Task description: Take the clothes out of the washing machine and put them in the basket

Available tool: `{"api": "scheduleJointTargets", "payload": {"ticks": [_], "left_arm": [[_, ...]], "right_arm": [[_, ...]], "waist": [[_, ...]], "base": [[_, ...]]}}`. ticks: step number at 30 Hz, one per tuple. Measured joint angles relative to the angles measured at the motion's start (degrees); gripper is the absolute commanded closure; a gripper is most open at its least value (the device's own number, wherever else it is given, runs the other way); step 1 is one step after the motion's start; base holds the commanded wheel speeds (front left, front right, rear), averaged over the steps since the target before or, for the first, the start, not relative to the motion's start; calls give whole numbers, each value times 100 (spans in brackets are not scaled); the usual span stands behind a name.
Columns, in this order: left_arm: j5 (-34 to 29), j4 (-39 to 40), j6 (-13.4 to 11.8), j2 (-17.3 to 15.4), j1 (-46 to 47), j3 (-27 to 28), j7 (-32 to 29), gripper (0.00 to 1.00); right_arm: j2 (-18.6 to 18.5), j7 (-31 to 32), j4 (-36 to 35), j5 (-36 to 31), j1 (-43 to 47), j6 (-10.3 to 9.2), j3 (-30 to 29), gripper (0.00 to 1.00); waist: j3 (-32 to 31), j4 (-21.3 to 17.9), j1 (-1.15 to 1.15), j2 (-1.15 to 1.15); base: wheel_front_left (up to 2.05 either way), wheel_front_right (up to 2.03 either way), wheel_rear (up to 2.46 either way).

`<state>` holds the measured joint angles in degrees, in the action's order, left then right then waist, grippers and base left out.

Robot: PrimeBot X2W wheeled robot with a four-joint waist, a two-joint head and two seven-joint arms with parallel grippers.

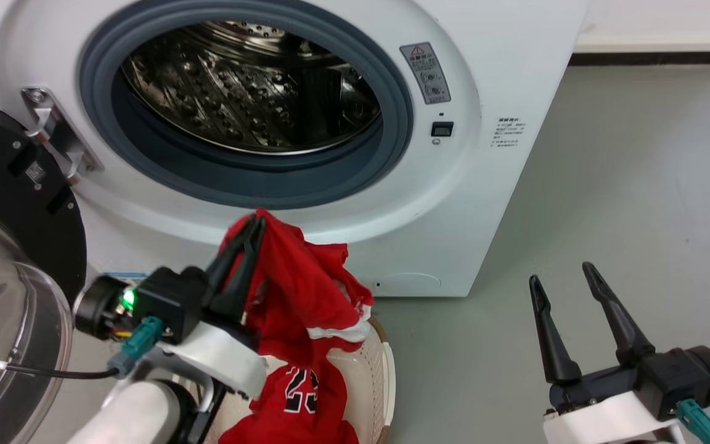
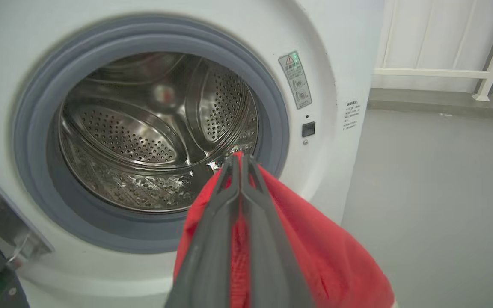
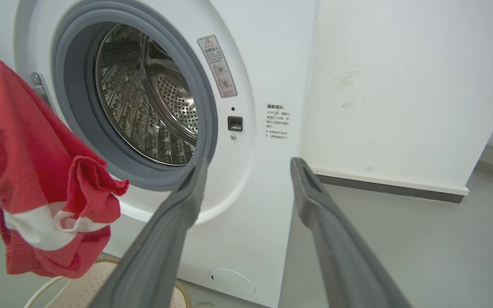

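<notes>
My left gripper (image 1: pixel 255 223) is shut on a red garment (image 1: pixel 296 290) with white trim, holding it in the air in front of the washing machine (image 1: pixel 478 185) and above the basket (image 1: pixel 367 370). In the left wrist view the closed gripper (image 2: pixel 240 157) pinches the red garment (image 2: pixel 323 256). A red jersey with number 23 (image 1: pixel 299 394) lies in the basket. The steel drum (image 1: pixel 250 86) looks empty of clothes. My right gripper (image 1: pixel 561 274) is open over the floor at the lower right, holding nothing; the right wrist view shows its gripper (image 3: pixel 248 164) with jaws spread and the hanging garment (image 3: pixel 41 188) at left.
The machine's glass-bowl door (image 1: pixel 4 308) stands open at the far left, close beside my left arm. Grey floor (image 1: pixel 638 216) stretches to the right of the machine. A white wall with a dark skirting (image 3: pixel 392 188) runs behind.
</notes>
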<state>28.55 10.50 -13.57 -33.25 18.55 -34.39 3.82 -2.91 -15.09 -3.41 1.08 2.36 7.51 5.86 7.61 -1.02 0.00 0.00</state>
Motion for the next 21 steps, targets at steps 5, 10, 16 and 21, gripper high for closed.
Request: {"api": "scheduleJointTargets", "payload": {"ticks": [5,10,16,21], "left_arm": [[163,-547,147,158,-298,-154,226,100],[254,-1245,331,386,-409,-330,457,100],[357,-2339,556,700,-309,-401,709,100],[445,-3513,813,1003,91,-404,857,100]], "right_arm": [[0,-1,-44,-46,-158,1,-47,0],[-1,-1,-102,-107,-385,0,-134,0],[1,-1,-182,-118,-671,0,-197,0],[-2,0,-268,-118,-952,0,-220,0]], "waist": [[324,-37,0,0],[725,-94,1,0],[1258,-191,1,0],[1756,-293,1,0]], "base": [[0,0,0],[0,0,0],[0,0,0],[0,0,0]]}}
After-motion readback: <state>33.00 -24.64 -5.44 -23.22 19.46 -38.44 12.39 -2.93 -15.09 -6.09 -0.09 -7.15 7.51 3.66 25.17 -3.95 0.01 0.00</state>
